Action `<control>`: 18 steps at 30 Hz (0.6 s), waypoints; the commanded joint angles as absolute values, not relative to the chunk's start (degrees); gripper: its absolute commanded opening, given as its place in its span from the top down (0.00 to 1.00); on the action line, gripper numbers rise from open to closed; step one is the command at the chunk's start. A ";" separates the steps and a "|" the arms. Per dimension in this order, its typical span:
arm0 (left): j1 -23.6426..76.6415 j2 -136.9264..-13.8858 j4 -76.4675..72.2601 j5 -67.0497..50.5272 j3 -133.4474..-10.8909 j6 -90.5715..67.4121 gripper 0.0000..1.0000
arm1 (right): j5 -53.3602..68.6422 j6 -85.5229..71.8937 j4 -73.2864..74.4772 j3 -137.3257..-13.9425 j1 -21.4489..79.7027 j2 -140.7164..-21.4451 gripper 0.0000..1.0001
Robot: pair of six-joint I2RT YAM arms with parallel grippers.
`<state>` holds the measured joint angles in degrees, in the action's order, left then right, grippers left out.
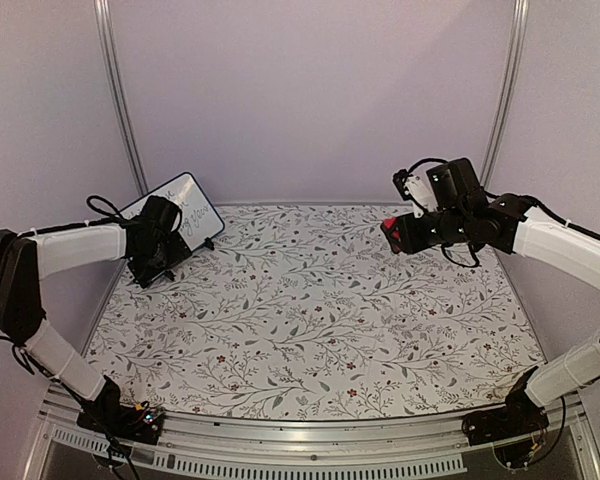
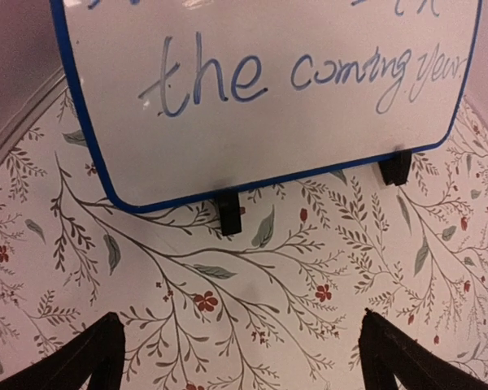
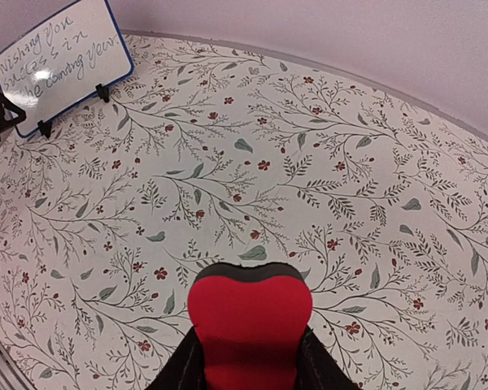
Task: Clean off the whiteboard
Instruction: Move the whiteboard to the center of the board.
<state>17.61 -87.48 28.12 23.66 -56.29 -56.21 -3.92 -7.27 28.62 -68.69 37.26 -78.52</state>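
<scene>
The whiteboard (image 1: 188, 198) stands tilted on small black feet at the table's back left, blue handwriting on it (image 2: 268, 122) (image 3: 61, 61). My left gripper (image 1: 165, 250) is right in front of its lower edge, open, with nothing between its black fingers (image 2: 98, 357); the midpoint between them (image 2: 244, 345) lies over bare cloth short of the board's feet. My right gripper (image 1: 395, 235) hovers above the back right of the table, far from the board. It holds a red block with a dark felt face (image 3: 250, 317) (image 1: 389, 227).
A floral cloth (image 1: 310, 310) covers the table. Plain walls close in behind and at both sides, with metal posts (image 1: 120, 100) at the back corners. An aluminium rail (image 1: 300, 440) runs along the near edge by the arm bases.
</scene>
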 commanded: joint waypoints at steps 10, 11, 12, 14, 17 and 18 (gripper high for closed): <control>15.27 -94.83 24.96 27.32 -59.09 -59.19 0.00 | 1.60 -10.53 25.07 -64.91 37.77 -77.16 0.65; 15.22 -95.43 25.08 27.74 -59.41 -59.91 0.01 | 1.74 -10.54 25.25 -64.91 37.81 -77.17 0.66; 15.28 -95.93 25.14 28.23 -59.74 -60.30 0.02 | 1.81 -10.55 25.41 -64.87 37.80 -77.08 0.65; 15.27 -97.11 24.71 29.30 -60.42 -60.51 0.04 | 1.85 -10.46 25.40 -64.78 37.79 -76.70 0.65; 15.28 -99.19 25.46 31.24 -61.55 -61.49 0.06 | 2.14 -10.53 25.55 -64.95 37.79 -76.38 0.65; 15.25 -99.98 25.92 31.62 -61.98 -61.78 0.07 | 2.26 -10.54 25.55 -65.14 37.79 -76.18 0.65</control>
<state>15.68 -97.41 25.74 27.94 -59.70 -59.88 0.99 -9.80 26.52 -65.21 37.43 -78.28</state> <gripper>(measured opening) 0.943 0.349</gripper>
